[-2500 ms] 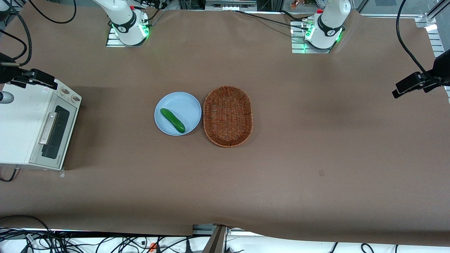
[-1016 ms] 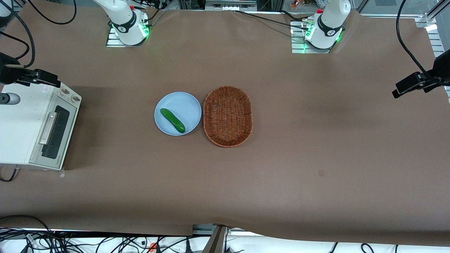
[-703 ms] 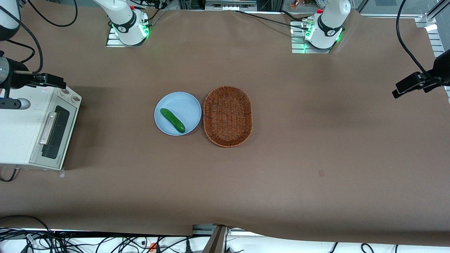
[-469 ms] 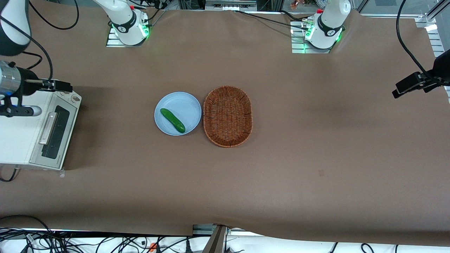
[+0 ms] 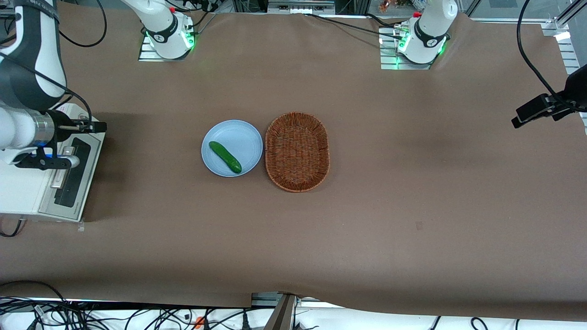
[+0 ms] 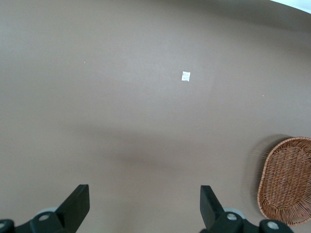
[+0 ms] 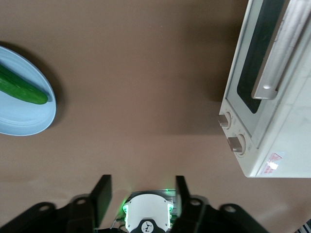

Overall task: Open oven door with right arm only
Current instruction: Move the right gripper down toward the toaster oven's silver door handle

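The oven door point(image 5: 73, 176) is shut, facing up-and-sideways on the cream oven point(image 5: 23, 192) at the working arm's end of the counter point(image 5: 367, 229), its bar handle point(image 7: 277, 58) ungrasped. The right arm point(image 5: 27, 68) hangs over the oven's knob end, likely lining up for that handle. Its pincer point(image 7: 141, 199) is above the counter just beside the knobs point(image 7: 231, 133), fingers point(image 7: 103, 196) apart and holding nothing. A plate point(image 5: 238, 137) with a cucumber point(image 5: 224, 156) sits well apart.

Cucumber point(image 5: 225, 157) on blue plate point(image 5: 243, 135) (wicker basket point(image 5: 297, 151) beside).
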